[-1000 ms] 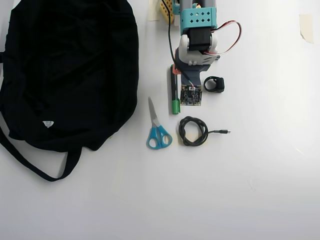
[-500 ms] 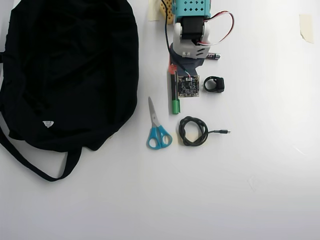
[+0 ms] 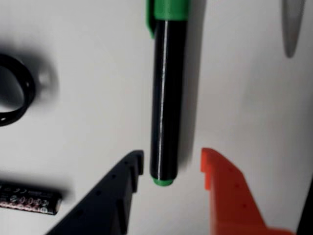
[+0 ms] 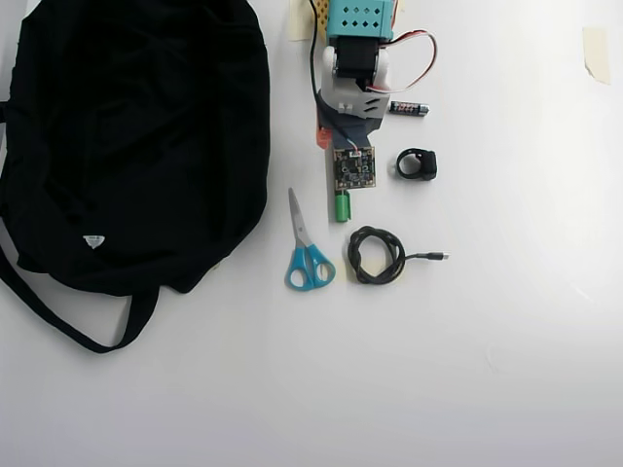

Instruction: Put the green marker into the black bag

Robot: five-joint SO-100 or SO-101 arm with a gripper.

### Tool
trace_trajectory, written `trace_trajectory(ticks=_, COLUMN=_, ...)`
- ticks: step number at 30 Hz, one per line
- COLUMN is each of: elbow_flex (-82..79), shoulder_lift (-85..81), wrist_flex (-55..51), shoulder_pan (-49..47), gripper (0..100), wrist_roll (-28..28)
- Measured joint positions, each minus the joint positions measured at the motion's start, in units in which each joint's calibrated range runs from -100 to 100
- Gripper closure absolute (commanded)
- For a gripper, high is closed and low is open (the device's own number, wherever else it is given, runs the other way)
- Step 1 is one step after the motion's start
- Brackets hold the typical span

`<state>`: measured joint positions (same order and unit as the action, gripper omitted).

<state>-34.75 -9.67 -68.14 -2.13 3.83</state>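
The pincer [image 3: 171, 169] hangs spread over the worktop [image 4: 506, 370], one black finger and one orange finger flanking the back end of the marker [image 3: 167, 98] without touching it. The marker lies flat on the white surface, green cap pointing away from the arm. The bag [image 4: 136, 136] sits slumped at the left of the overhead view, well apart from the marker; I cannot tell what is inside it. Scissors [image 4: 307, 248] lie between bag and marker, with a battery [image 4: 409, 109], a black ring [image 4: 418, 163] and a coiled cable [image 4: 378, 255] nearby.
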Motion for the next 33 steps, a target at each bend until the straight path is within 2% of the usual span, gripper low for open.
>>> trace_trajectory(ticks=6, elbow_flex=-1.49, shoulder_lift=0.0, wrist_flex=0.94, shoulder_pan=-1.03, gripper=84, wrist_roll=-0.29)
trace_trajectory(ticks=11, elbow_flex=-1.49, shoulder_lift=0.0, wrist_flex=2.06, shoulder_pan=-0.66, gripper=77, wrist_roll=-1.56)
trace_trajectory(ticks=19, elbow_flex=-1.49, shoulder_lift=0.0, wrist_flex=2.66, shoulder_pan=-0.44, gripper=76, wrist_roll=-1.81)
trace_trajectory(ticks=24, elbow_flex=-2.44, shoulder_lift=0.0, wrist_flex=3.86, shoulder_pan=-0.51, gripper=70, wrist_roll=-1.81)
trace_trajectory(ticks=33, elbow_flex=-5.27, shoulder_lift=0.0, wrist_flex=7.13, shoulder_pan=-0.51, gripper=71, wrist_roll=-2.69)
